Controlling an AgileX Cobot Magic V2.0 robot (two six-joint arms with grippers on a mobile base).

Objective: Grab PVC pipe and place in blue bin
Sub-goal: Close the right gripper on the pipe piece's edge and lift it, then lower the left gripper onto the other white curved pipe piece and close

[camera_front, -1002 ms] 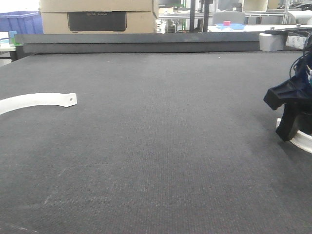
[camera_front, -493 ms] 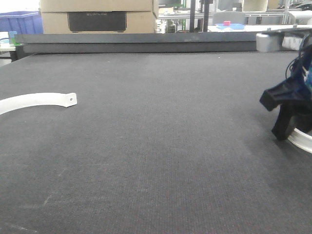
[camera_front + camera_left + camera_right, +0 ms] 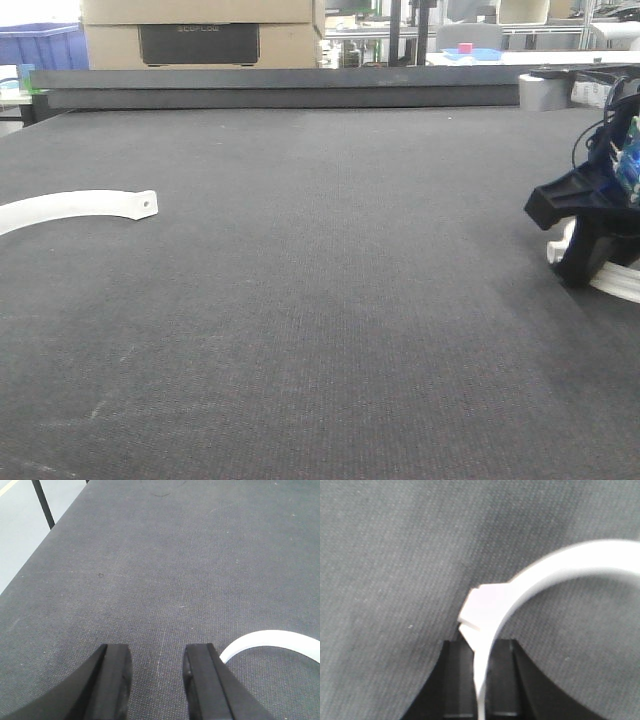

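My right gripper [image 3: 480, 647] is shut on a white curved PVC pipe [image 3: 560, 562], which arcs away to the right over the dark mat. In the front view the right gripper [image 3: 582, 258] sits at the far right edge with the pipe [image 3: 622, 284] sticking out on both sides of it. A second white curved pipe [image 3: 70, 207] lies flat at the left edge of the mat. My left gripper [image 3: 157, 655] hovers open over bare mat, with that pipe's end [image 3: 270, 640] just right of its right finger. A blue bin [image 3: 40, 42] stands far back at the left.
A dark raised ledge [image 3: 290, 88] runs along the back of the mat. Behind it stands a cardboard box [image 3: 200, 35]. The mat's left edge [image 3: 30, 567] drops off to a pale floor.
My right gripper has shifted slightly left and upward with the pipe, whose near end now shows left of the fingers. The left pipe has not moved.
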